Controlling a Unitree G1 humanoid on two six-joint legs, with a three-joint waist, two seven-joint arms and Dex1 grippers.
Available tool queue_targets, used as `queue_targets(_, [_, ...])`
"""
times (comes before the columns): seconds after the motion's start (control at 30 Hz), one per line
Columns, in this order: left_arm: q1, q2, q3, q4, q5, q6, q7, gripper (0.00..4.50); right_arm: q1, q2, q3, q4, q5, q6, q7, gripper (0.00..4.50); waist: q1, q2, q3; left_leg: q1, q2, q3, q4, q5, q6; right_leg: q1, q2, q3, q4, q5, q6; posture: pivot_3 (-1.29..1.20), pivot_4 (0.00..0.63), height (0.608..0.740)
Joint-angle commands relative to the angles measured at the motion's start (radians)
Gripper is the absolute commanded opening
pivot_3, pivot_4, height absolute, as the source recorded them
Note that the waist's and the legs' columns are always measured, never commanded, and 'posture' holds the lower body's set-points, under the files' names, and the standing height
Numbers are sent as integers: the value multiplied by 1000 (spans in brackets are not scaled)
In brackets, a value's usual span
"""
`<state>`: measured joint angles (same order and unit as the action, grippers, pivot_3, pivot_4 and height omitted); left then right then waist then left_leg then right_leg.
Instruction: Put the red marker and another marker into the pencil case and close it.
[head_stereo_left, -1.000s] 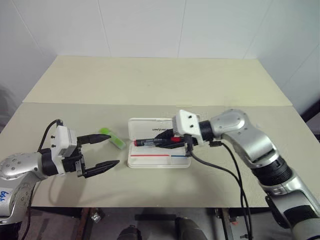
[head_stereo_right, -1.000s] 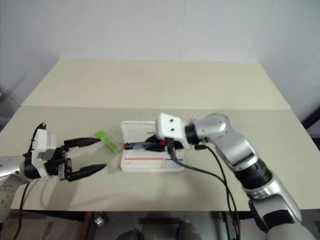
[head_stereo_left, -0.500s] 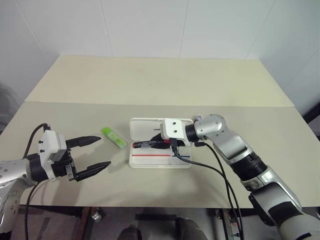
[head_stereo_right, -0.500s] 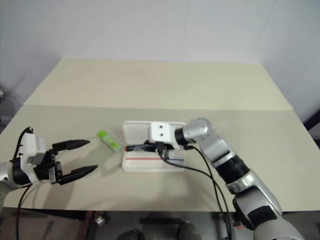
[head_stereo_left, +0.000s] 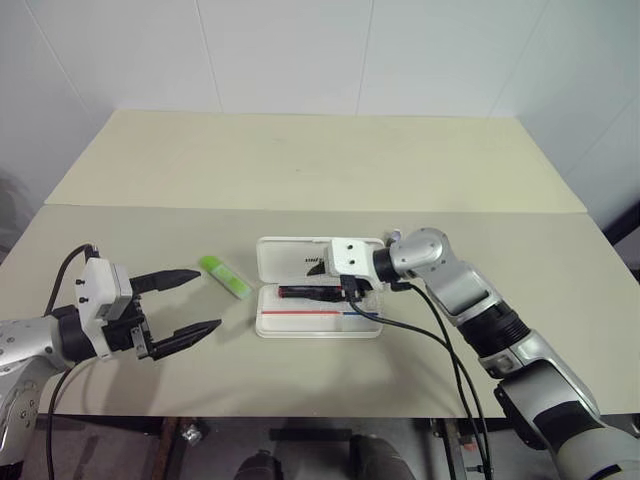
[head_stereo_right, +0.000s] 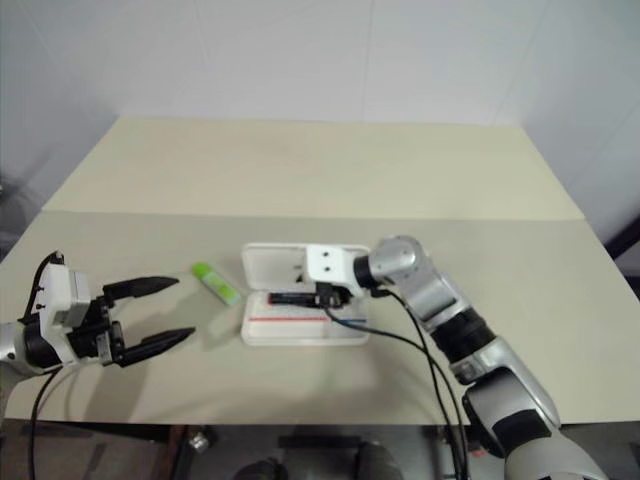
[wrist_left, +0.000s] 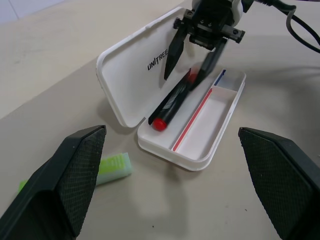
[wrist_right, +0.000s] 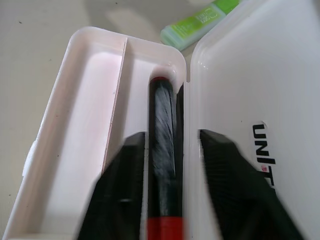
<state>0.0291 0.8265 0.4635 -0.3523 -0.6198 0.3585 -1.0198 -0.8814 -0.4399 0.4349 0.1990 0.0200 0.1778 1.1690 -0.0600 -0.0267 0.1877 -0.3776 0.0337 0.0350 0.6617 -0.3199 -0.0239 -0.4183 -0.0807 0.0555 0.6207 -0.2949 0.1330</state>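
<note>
Left wrist view: the red marker (wrist_left: 171, 102) is seen lying in the open case (wrist_left: 210, 135), between the parted fingers of the right gripper (wrist_left: 191, 62). A green marker (head_stereo_left: 225, 277) lies on the bench (head_stereo_left: 300, 160) near the wide-open left gripper (head_stereo_left: 190, 304).

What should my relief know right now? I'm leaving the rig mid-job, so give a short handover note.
Right gripper: fingers open, straddling the red marker, which lies in the tray of the pencil case along the hinge side.
Left gripper: fingers wide open, holding nothing, hovering beside the green marker.
The green marker lies on the table, apart from the case on the case's left.
The pencil case stands open, its lid leaning back.
Done: red marker is in the case.
Left: pull the right gripper clear, pick up the green marker, put it in, close the lid.
</note>
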Motion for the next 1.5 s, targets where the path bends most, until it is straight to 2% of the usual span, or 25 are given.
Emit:
queue_targets(0.03, [-17,13,7,-19,-1,-18,3,4500,-2,-12,-50,-67,39,22,18,3517,0,0,0,0,0,0,0,0,0,0,0,0,0,0,0,0,150,740])
queue_targets(0.43, [-33,-11,-17,-42,11,-19,53,4500,46,-49,-121,-241,202,196,90,3517,2,0,0,0,0,0,0,0,0,0,0,0,0,0,0,0,150,740])
queue_targets(0.83, [-95,-120,-49,-60,146,-7,364,4500,84,-119,-249,-273,344,240,114,3517,5,0,0,1,0,0,1,0,0,0,0,0,1,0,0,0,150,740])
queue_targets(1.3, [-185,-229,-76,-65,140,278,675,4500,102,-174,-369,-252,374,224,65,3517,9,0,0,1,0,0,1,0,0,0,0,0,1,0,0,0,150,740])
queue_targets(1.4, [-224,-260,-92,-57,136,354,731,4500,121,-183,-403,-256,389,193,67,4086,13,0,0,1,0,0,1,0,0,0,0,0,1,0,0,0,150,740])
queue_targets(1.43, [-240,-272,-97,-54,136,378,750,4500,127,-190,-407,-257,390,189,70,4458,16,0,0,1,-1,0,1,0,0,0,0,0,1,0,1,0,150,740])
queue_targets(1.5, [-279,-300,-109,-44,142,425,793,4500,139,-201,-416,-258,394,181,75,4490,22,0,0,1,-1,0,1,0,0,0,0,0,1,0,1,0,150,740])
